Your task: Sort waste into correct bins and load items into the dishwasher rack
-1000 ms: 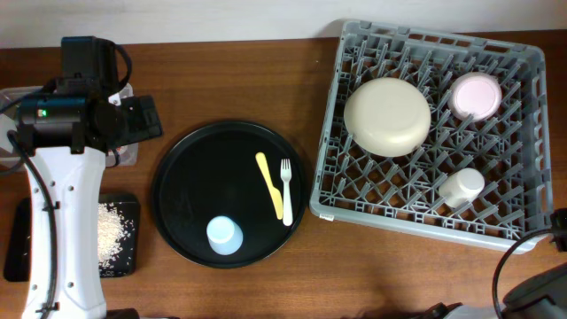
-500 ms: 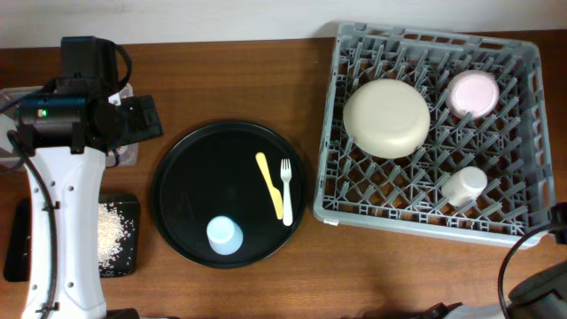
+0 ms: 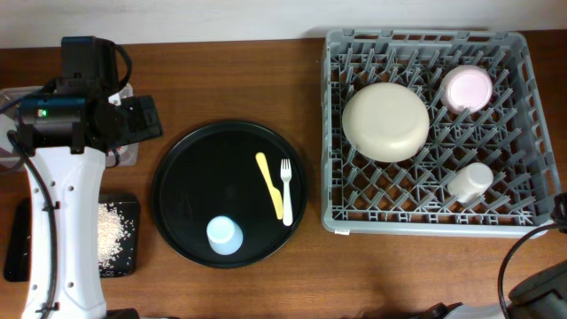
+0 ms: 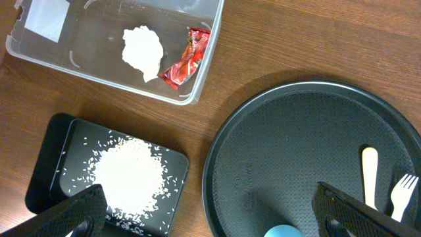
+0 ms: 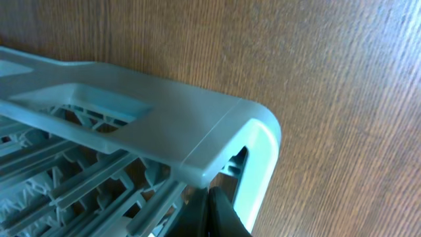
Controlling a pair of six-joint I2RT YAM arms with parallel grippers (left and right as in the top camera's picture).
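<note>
Your right fingers (image 5: 214,212) are pinched shut against a corner of the dishwasher rack (image 5: 164,131), probably to shift it, while your left fingers (image 4: 72,214) hang wide over the surface (image 4: 296,39), light blue cup (image 4: 284,232) on the round tray and likely next, waste tub (image 4: 92,29) just ahead.

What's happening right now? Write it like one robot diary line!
left gripper: open, empty | right gripper: shut at dishwasher rack corner | light blue cup: on round tray

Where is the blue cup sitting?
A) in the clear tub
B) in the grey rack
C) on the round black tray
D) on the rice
C: the blue cup stands on the round black tray, outside the rack.
</note>
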